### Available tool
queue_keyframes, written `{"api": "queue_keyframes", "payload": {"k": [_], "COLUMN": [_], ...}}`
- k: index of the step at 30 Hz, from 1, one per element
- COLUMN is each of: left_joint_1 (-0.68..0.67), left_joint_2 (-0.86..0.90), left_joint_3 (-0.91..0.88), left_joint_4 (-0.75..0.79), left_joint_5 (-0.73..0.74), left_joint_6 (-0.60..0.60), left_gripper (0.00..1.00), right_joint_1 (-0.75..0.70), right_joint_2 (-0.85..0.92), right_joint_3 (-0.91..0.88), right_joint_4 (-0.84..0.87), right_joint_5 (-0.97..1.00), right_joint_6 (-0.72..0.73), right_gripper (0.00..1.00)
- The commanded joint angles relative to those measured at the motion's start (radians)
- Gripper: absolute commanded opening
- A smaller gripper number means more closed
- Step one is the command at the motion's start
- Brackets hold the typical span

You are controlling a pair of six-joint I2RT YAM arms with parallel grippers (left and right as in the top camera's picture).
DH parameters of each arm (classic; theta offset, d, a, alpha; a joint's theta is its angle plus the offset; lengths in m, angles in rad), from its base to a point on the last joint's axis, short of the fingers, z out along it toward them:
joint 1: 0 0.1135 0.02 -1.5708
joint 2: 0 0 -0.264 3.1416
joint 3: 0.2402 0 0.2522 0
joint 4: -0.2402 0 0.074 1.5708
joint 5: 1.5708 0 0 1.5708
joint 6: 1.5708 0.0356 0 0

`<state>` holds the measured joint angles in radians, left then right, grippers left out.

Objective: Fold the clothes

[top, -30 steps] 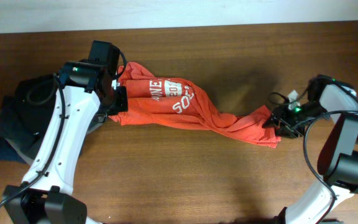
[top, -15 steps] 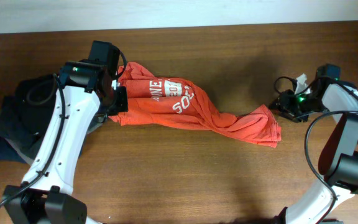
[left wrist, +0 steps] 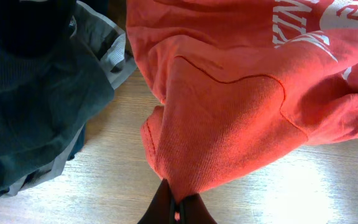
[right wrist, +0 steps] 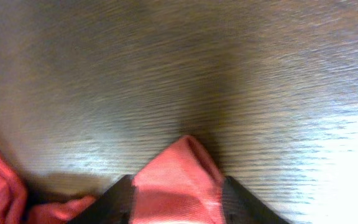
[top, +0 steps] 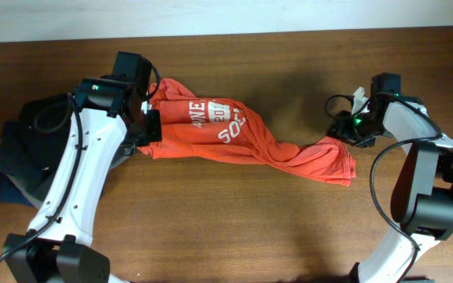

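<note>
- The right claw point(top: 343, 130) is returning from the counter's point(top: 234, 228) right edge, straddling a fabric peak; whether it is clenched, I cannot tell.
- The left claw point(left wrist: 178, 210) is staying pinched on the red-orange cotton T-shirt point(top: 234, 135), which is lying twisted mid-counter.
- Re-gripping is probably preparing a spread.

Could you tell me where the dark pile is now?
Overhead, the pile lies at the table's left side, partly under the left arm, just left of the T-shirt.

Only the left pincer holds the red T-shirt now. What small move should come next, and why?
Probably close the right pincer on the cloth, raise it a little and draw it away from the left pincer: so far only the left one pinches the T-shirt, which lies twisted at its middle and cannot fold so.
</note>
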<state>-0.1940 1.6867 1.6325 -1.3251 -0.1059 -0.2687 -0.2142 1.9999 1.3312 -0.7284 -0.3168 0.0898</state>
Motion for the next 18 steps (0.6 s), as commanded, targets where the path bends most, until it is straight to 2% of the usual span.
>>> {"api": "queue_keyframes", "payload": {"k": [1,8,10,12,14,18], "left_joint_1": [0.005,0.005,0.005,0.005,0.005,0.006], "left_joint_2": [-0.019,-0.019,-0.019,-0.019,-0.019,-0.019], "left_joint_3": [0.007,0.007,0.007,0.007,0.007,0.007], "left_joint_4": [-0.003,0.0,0.0,0.0,0.0,-0.004], "left_joint_5": [-0.014,-0.014,-0.014,-0.014,-0.014,-0.014], "left_joint_6": [0.013,0.013,0.013,0.013,0.013,0.013], "left_gripper": [0.01,0.01,0.01,0.01,0.0,0.01], "right_joint_1": [0.0,0.033,0.051,0.064,0.064,0.054], "right_joint_2": [0.005,0.005,0.005,0.005,0.005,-0.034], "right_joint_3": [-0.008,-0.04,-0.069,-0.1,-0.105,-0.037], "right_joint_4": [-0.001,-0.011,0.009,0.039,0.048,-0.022], "right_joint_5": [0.067,0.071,0.103,0.12,0.119,0.101], "right_joint_6": [0.031,0.046,0.051,0.074,0.077,0.079], "right_gripper": [0.41,0.41,0.38,0.26,0.04,0.04]}}
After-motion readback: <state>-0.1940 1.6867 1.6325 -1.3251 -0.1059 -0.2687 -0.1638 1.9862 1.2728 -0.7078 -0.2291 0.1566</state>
